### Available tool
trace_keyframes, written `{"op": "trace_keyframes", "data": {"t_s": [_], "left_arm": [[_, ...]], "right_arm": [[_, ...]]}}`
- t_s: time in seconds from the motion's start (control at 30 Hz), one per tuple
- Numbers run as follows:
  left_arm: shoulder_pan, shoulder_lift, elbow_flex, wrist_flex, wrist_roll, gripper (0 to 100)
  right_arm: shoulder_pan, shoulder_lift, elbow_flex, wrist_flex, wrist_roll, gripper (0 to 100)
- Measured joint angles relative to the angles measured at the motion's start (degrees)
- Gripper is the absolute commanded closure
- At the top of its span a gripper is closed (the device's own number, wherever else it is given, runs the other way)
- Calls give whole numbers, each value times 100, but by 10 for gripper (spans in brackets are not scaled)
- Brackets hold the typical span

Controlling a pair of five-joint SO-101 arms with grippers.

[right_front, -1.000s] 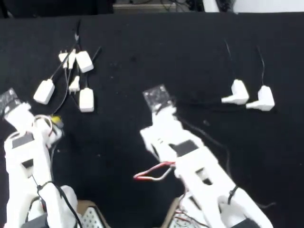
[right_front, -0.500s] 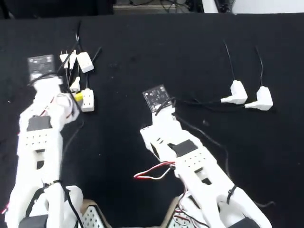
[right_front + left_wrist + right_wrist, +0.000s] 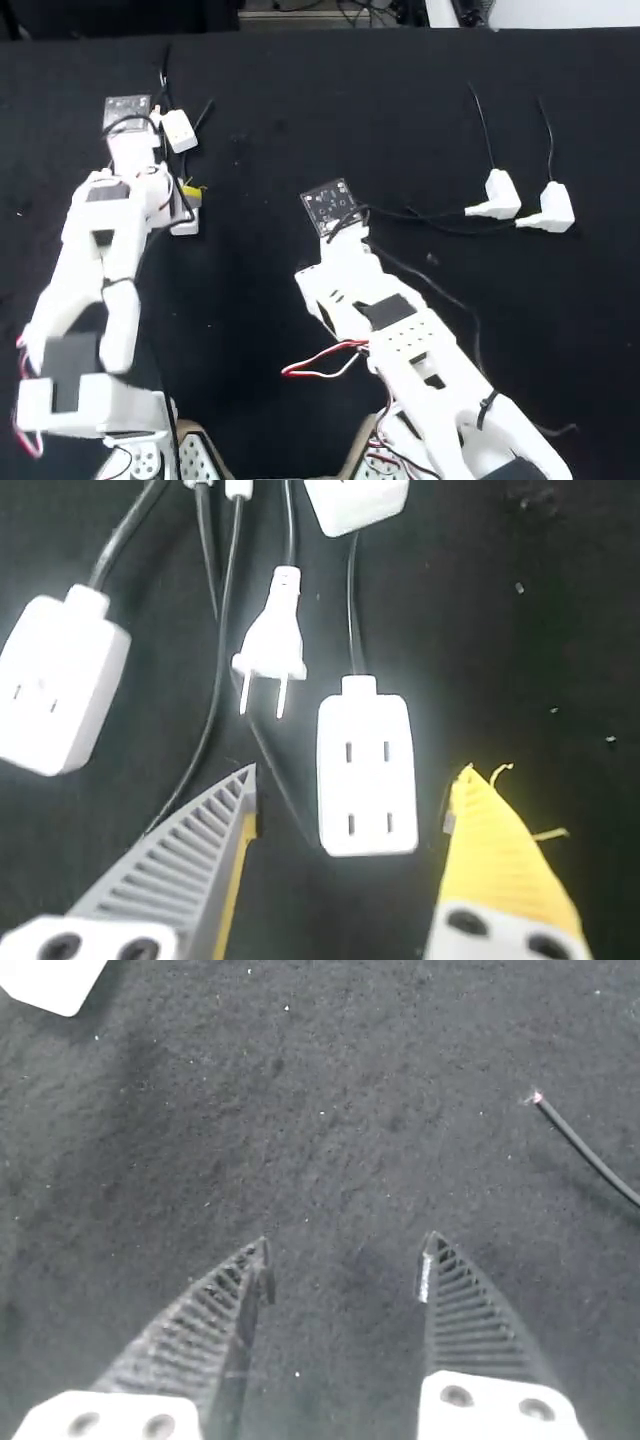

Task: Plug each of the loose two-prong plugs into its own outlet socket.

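My left gripper [image 3: 357, 777] is open low over the cluster of white pieces at the table's far left [image 3: 183, 200]. Its grey and yellow fingers straddle a white outlet socket block [image 3: 366, 776] without touching it. Just beyond that block lies a loose white two-prong plug [image 3: 268, 656] on a black cable, prongs toward the gripper. A second socket block [image 3: 55, 685] lies to one side, and a third [image 3: 355, 500] [image 3: 178, 129] farther off. My right gripper [image 3: 347, 1243] is open over bare black cloth mid-table. Two more white socket blocks, each with a plug already in it, lie at the far right.
Black cables [image 3: 420, 215] run among the left cluster [image 3: 215, 630] and from the right-hand plugs toward the right arm. A cable end [image 3: 585, 1150] lies near my right gripper. Red and white wires [image 3: 320, 365] hang off the right arm. The black cloth [image 3: 300, 110] covers the table.
The left arm has swung from the near left edge up and to the right, over the cluster of sockets and plugs. The right arm has stayed still.
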Motion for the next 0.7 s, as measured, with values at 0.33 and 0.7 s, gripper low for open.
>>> {"op": "trace_keyframes", "data": {"t_s": [0.33,0.7], "left_arm": [[79,1125,-633,0,-123,697],[167,1187,-633,0,-141,966]], "right_arm": [[0,0,0,0,0,776],[0,0,26,0,0,776]]}}
